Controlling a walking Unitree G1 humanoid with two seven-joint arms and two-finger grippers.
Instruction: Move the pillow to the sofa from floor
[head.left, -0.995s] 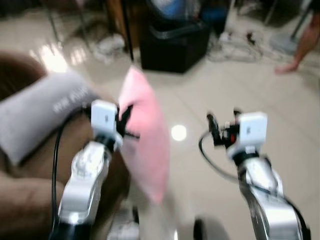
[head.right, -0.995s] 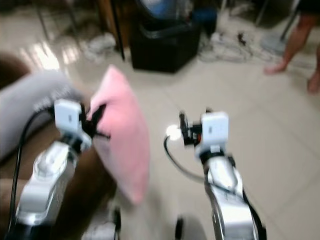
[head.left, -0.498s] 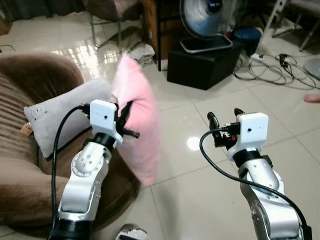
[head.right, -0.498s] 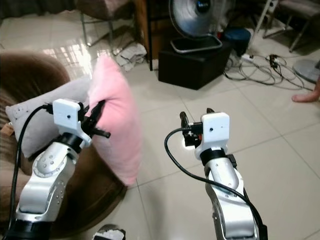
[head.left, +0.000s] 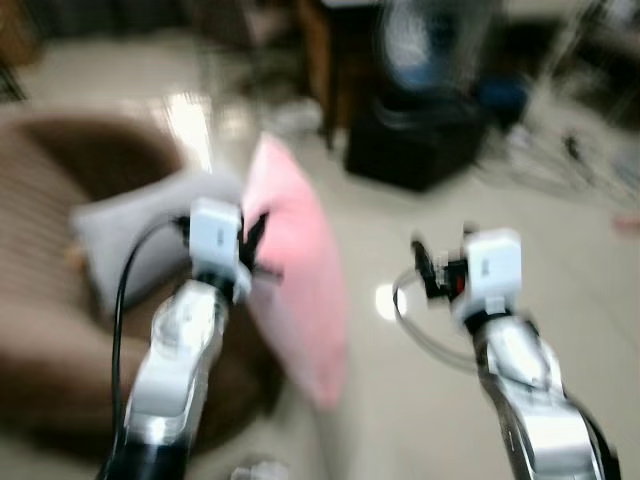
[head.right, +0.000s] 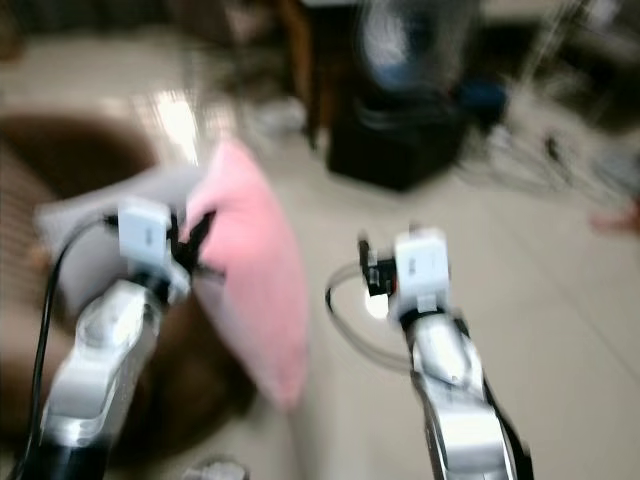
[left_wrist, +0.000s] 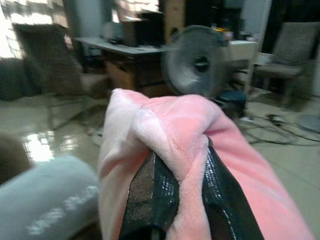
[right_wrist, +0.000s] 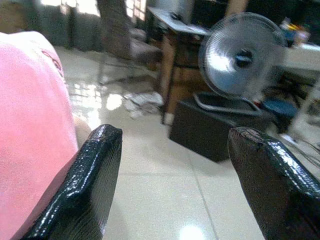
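Where lettering is unreadable, left pincer (left_wrist: 177, 192) pinches pink pillow (left_wrist: 210, 150).

A: How many pillows?
B: Two: one pink pillow (head.left: 295, 290) and one grey pillow (head.left: 135, 235).
A: Sofas?
B: One brown sofa (head.left: 50, 330).
A: Fans?
B: One fan (right_wrist: 240, 57), on one black box (right_wrist: 220, 127).
A: End effectors?
B: Two: the left end effector (left_wrist: 180, 200) and the right end effector (right_wrist: 175, 185).
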